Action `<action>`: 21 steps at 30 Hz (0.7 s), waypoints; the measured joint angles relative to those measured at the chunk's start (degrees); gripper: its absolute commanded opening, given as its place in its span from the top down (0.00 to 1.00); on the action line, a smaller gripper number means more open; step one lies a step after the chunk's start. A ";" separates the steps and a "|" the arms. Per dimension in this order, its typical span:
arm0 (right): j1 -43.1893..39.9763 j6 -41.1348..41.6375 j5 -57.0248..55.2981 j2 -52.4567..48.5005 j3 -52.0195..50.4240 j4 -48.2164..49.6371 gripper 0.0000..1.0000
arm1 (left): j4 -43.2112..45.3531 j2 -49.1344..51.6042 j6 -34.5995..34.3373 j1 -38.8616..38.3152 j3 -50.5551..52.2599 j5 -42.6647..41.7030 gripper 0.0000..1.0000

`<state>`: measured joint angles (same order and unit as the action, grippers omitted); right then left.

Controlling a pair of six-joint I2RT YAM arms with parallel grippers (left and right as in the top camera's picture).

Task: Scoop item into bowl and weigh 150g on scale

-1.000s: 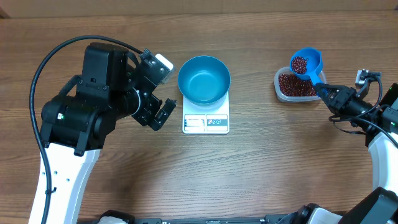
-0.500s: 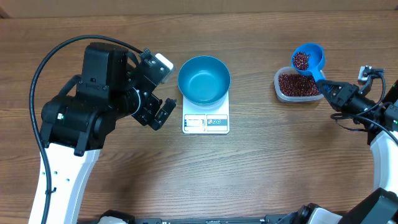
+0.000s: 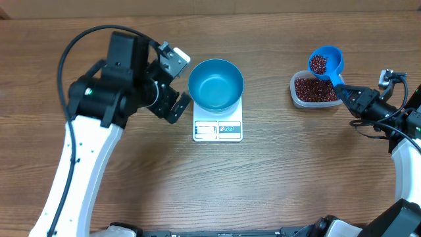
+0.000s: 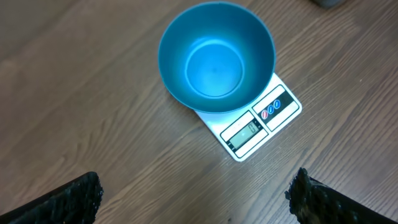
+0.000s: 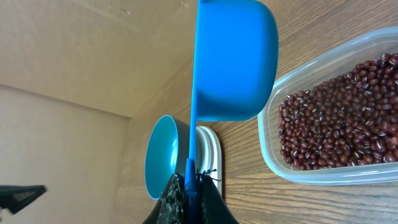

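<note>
- Brown wood-grain worktop (image 3: 131, 191) carries everything; the right wrist view shows a plain tan wall behind it.
- The scale (image 3: 218, 130) sits near the worktop's middle, toward the far edge. The bowl (image 3: 216, 84) stands on its platform, empty.
- The bowl leaves the display (image 4: 244, 132) uncovered on the near side, so the weight can be read as beans go in.
- A clear tub (image 3: 295, 96) of beans (image 3: 313, 89) lies toward the right edge, well apart from the bowl.
- The right hand (image 3: 347, 98) is clamped on the handle of a blue scoop (image 3: 325, 64). The loaded scoop hangs level over the tub's far rim, likely so nothing spills on the way across.
- The left hand (image 4: 199, 202) is spread wide and holds nothing. It hovers just left of the bowl, perhaps ready to steady it.
</note>
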<state>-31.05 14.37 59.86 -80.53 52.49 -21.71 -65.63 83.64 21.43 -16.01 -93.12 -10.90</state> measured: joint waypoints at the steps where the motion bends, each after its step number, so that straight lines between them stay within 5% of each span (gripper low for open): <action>1: 0.00 -0.02 0.04 0.02 0.00 0.02 0.96 | 0.15 0.76 0.00 0.00 0.00 0.00 0.00; 21: 0.00 -0.02 0.24 0.00 0.00 0.09 0.96 | 0.48 2.95 0.00 0.00 0.00 -0.28 0.00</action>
<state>-31.05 14.35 60.10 -80.53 52.49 -21.63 -65.14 86.59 21.43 -16.01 -93.12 -11.18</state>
